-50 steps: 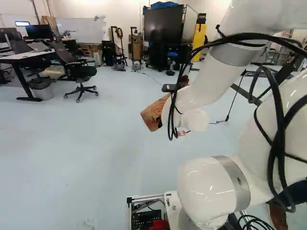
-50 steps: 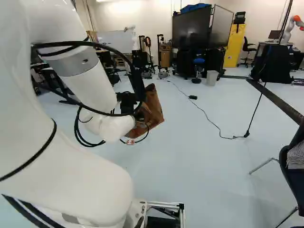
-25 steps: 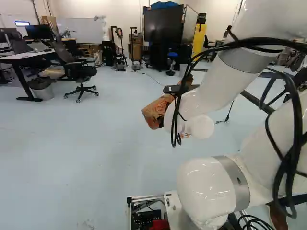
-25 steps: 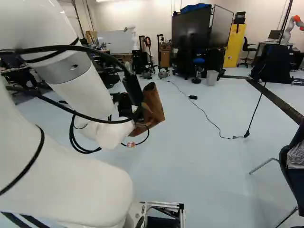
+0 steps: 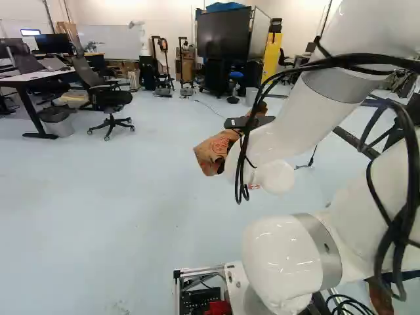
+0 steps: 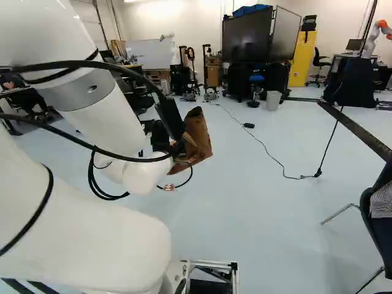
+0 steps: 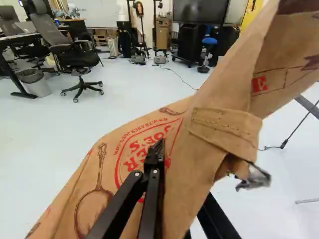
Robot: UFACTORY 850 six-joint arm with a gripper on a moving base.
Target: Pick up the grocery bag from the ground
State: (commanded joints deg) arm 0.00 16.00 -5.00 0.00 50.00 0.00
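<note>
White jointed arm: reaches forward over the pale blue floor, ending just behind the bag.
Black two-fingered claw: closed on a fold of brown paper, one finger against the printed side, the other passing behind the fold, its tip hidden.
Brown paper grocery bag with red print: directly at the claw and reaching ahead of it; just left of the arm's wrist in the left base view, just right of it in the right one.
Bag's long axis: aslant across the claw, the printed panel on the office-chair side, the creased part rising on the other.
Bag and floor: no contact shows; I judge it lifted. The coming move likely wants a level, steady raise, since so thin a pinch could slip or tear.
Dark chair: nearby, at the right edge of the right base view, well apart from the bag.
Thin black cable: runs along the floor past the bag, apart from it.
Black office chair: farther off, beside a grey bin.
Large dark screen: far back; nothing seems to block a lift.
</note>
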